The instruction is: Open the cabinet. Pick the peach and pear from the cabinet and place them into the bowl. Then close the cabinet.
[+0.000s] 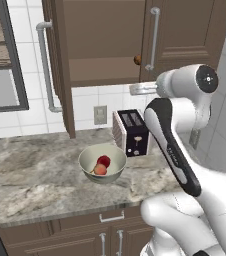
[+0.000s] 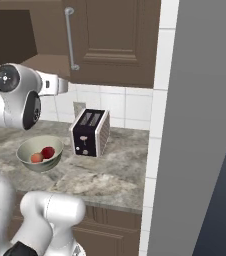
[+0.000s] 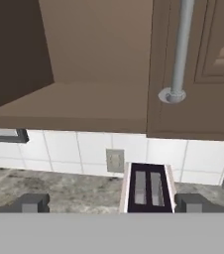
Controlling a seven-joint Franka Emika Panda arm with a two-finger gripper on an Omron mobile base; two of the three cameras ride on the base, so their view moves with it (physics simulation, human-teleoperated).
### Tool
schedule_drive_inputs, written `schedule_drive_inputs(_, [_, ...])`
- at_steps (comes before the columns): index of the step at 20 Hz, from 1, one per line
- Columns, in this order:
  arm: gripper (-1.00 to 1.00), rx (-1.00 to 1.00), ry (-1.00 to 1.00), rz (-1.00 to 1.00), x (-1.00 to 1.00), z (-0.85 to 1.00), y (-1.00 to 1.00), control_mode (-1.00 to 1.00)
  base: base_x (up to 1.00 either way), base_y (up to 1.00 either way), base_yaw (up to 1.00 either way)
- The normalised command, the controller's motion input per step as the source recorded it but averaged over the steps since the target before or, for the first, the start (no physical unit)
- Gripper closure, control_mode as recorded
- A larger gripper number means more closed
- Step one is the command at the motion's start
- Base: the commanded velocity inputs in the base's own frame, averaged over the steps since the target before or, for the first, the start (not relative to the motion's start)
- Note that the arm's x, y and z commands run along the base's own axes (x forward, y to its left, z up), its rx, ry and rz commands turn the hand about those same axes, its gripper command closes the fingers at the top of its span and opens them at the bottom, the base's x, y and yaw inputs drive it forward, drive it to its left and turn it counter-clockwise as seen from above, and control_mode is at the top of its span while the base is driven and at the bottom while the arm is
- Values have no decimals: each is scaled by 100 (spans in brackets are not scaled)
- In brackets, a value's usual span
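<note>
Two fruits (peach (image 1: 100, 170), pear (image 1: 104, 161)), one bowl (image 1: 87, 161)

You have a grey marbled tabletop (image 1: 35, 175) carrying the bowl (image 1: 102, 163) and, just beside it, a toaster (image 1: 132, 132).

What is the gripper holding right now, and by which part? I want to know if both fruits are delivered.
Nothing: the gripper is open and empty, facing the toaster. The peach and pear lie in the bowl.
</note>
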Motion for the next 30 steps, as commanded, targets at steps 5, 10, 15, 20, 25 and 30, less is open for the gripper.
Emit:
schedule_drive_inputs(5, [-100, -6, 1, 13, -84, 16, 0, -100, 0, 0, 0])
schedule_drive_inputs(10, [-100, -8, 2, 19, -89, 14, 4, -100, 0, 0, 0])
schedule_drive_inputs(15, [-100, -12, 3, 14, -72, 6, 36, -100, 0, 0, 0])
schedule_drive_inputs(20, [-100, -16, 7, 6, -57, 0, 50, -100, 0, 0, 0])
schedule_drive_inputs(25, [-100, -13, 2, 0, -58, 4, 33, -100, 0, 0, 0])
schedule_drive_inputs(30, [-100, -11, 0, 0, -62, 1, 29, -100, 0, 0, 0])
